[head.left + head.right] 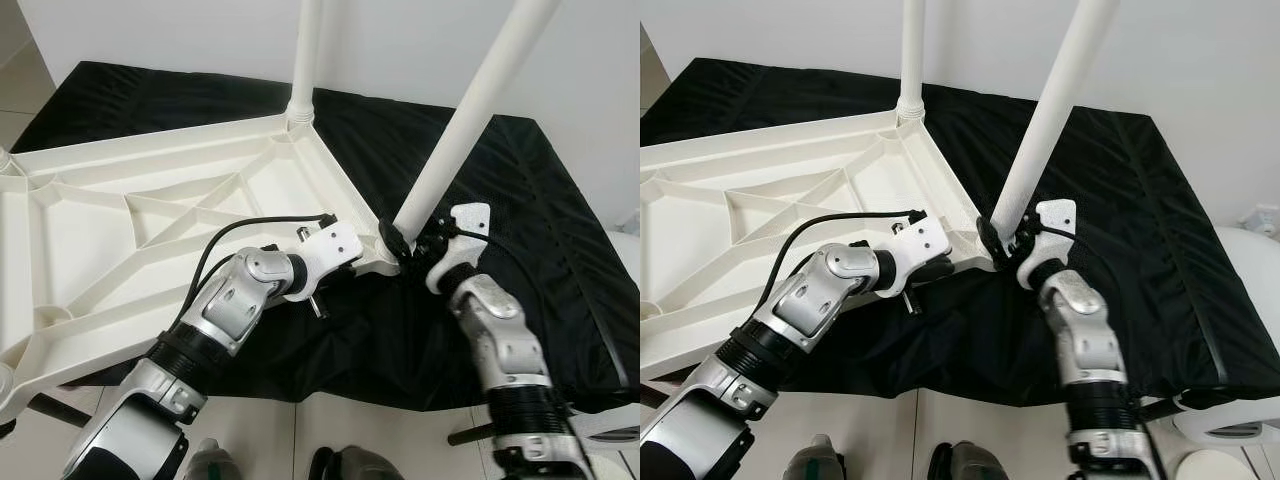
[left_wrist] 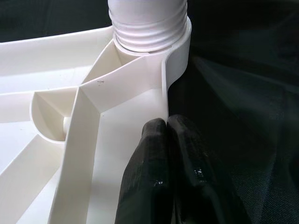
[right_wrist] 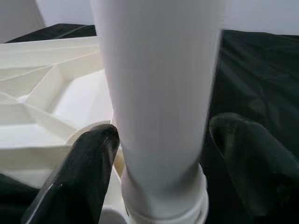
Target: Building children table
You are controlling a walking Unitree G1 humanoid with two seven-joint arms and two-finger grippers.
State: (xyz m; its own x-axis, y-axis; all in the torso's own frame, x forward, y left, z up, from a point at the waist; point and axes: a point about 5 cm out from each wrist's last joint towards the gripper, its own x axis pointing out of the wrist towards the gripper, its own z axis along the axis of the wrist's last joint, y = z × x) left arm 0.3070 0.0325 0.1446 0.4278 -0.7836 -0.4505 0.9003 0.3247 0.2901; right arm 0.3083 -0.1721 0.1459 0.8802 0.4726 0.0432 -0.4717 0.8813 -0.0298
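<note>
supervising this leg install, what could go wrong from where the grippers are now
The near leg stands about upright in its corner socket, but if tilted it may cross-thread or pop out. The right gripper has its fingers either side of the leg with gaps showing, so it could slip. The left gripper, fingers together against the tabletop rim, may let the tabletop shift.

Camera layout: head stereo pair plus two wrist cameras.
From the head we look forward and down, from above, on the upturned white tabletop (image 1: pixel 150 215) and black cloth (image 1: pixel 500 220). Our left wrist camera sits close along the tabletop's edge, facing a threaded leg (image 2: pixel 149 23). Our right wrist camera faces the near leg (image 3: pixel 159 93) at very close range.
</note>
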